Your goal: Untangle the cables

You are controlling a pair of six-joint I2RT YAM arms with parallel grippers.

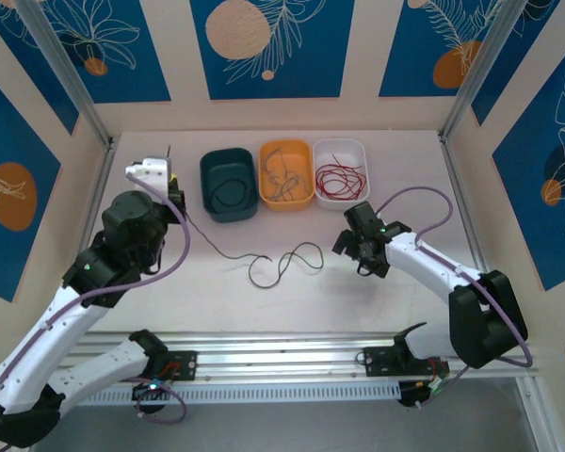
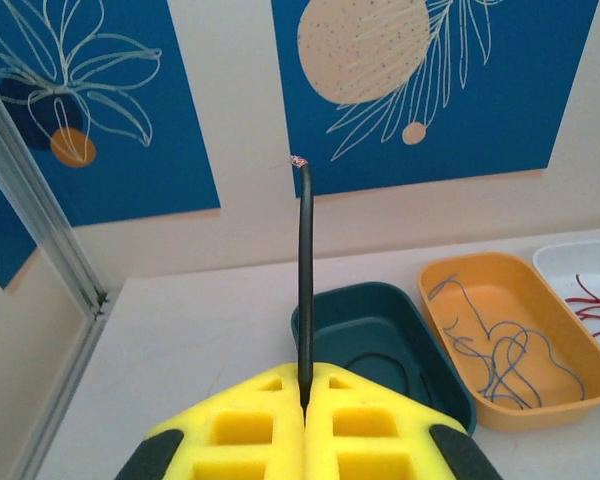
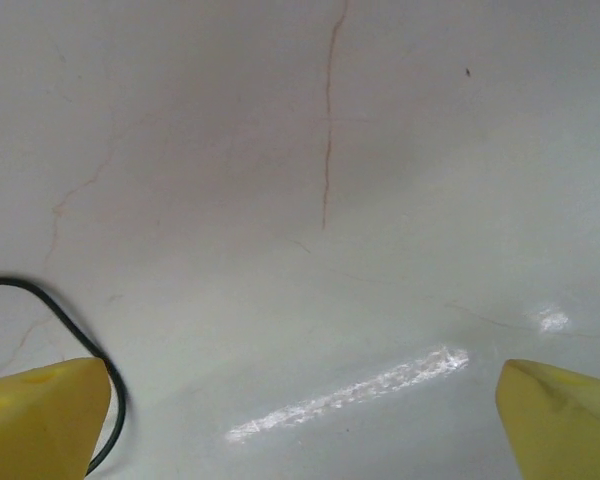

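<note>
My left gripper [image 1: 172, 181] is shut on a black cable [image 1: 264, 267]. The cable's cut end [image 2: 300, 162] sticks straight up from between the yellow fingers [image 2: 250, 425]. From the grip the cable runs down to the table and curls in loose loops across the middle. My right gripper [image 1: 360, 247] hovers open just right of those loops, low over the table. In the right wrist view a bend of the black cable [image 3: 72, 322] lies beside the left fingertip [image 3: 42, 417], with nothing between the fingers.
Three bins stand in a row at the back. The dark teal bin [image 1: 228, 185] holds a black cable, the orange bin [image 1: 285, 174] holds blue-grey cables, and the white bin [image 1: 340, 172] holds red ones. Walls close in the table on three sides.
</note>
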